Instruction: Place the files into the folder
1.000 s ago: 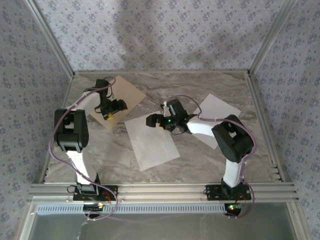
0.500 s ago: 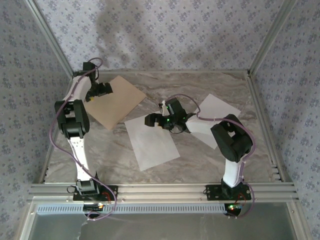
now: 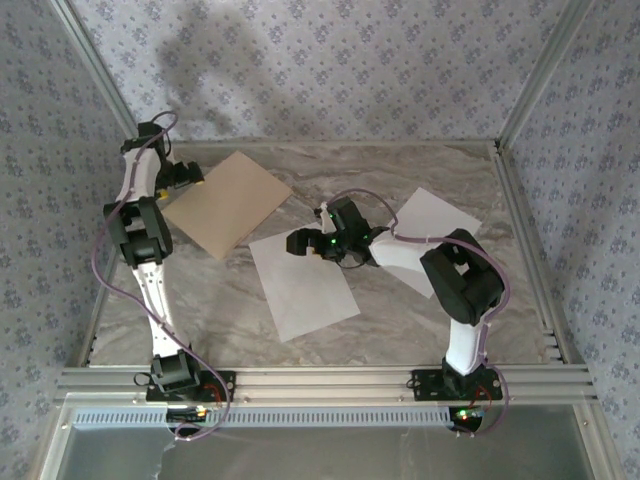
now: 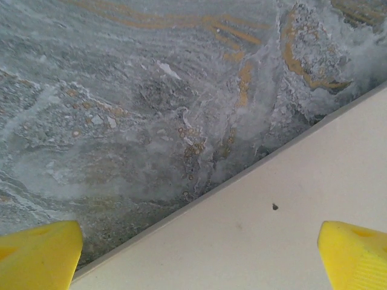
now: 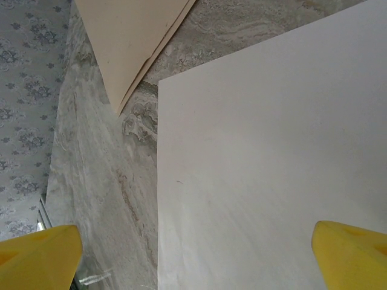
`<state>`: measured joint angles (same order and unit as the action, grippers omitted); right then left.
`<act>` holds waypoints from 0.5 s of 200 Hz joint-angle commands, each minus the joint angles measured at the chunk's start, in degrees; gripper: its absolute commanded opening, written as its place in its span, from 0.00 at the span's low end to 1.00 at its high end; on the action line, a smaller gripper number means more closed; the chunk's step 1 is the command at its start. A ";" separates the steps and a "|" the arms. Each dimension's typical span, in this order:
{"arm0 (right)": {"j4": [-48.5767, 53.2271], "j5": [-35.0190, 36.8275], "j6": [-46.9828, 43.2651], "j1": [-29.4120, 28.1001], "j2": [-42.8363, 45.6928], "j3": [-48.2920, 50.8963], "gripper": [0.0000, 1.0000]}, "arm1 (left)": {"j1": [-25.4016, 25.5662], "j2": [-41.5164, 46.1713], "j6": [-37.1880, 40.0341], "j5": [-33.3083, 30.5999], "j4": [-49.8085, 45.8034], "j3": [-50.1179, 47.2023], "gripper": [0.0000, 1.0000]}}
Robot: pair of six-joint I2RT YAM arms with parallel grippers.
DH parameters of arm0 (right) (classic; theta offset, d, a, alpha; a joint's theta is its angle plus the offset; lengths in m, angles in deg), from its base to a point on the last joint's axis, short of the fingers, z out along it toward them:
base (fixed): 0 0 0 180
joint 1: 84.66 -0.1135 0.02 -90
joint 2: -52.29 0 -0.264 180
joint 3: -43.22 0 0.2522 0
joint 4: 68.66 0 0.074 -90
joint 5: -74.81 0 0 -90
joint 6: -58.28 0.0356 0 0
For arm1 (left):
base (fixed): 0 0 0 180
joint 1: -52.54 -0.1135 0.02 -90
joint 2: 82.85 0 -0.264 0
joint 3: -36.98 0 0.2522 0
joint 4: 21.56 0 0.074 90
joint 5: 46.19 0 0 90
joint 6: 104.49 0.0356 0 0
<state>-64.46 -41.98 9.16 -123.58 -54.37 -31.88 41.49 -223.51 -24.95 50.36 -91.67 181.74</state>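
- Far left, the left gripper (image 3: 188, 177) hangs over the folder's corner, fingers spread wide, holding nothing.
- The tan folder (image 3: 235, 200) lies closed and flat on the marble table (image 3: 400, 320), back left.
- One white sheet (image 3: 305, 285) lies mid-table; the right gripper (image 3: 298, 242) hovers above its far edge, spread and empty.
- The other sheet (image 3: 442, 218) lies to the right, partly under that arm.

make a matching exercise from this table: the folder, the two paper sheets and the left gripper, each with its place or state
Column one:
1 folder
2 middle sheet
3 right sheet
4 left gripper

Column two:
a white, partly under the right arm
b open, over the folder's edge
c tan, closed, far left of the table
d white, below the open right gripper

Pairs: 1-c, 2-d, 3-a, 4-b
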 commanded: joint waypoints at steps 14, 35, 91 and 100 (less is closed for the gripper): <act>0.77 0.66 -0.72 0.24 -1.95 -0.99 1.00 | 0.50 0.62 0.73 7.07 -2.32 -1.59 1.00; 0.52 1.54 -0.41 1.07 -2.78 0.11 1.00 | 0.89 2.15 0.88 9.05 -1.57 -4.71 1.00; -0.47 3.45 0.08 3.79 -1.44 5.29 1.00 | 3.33 6.61 1.23 10.18 -0.41 -12.24 1.00; -0.47 3.74 -0.02 4.29 -1.01 6.18 1.00 | 3.80 7.47 1.08 10.32 0.22 -13.88 1.00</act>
<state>-66.62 -40.67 9.29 -120.65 -55.90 -28.89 43.20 -218.99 -24.34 57.72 -90.21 171.62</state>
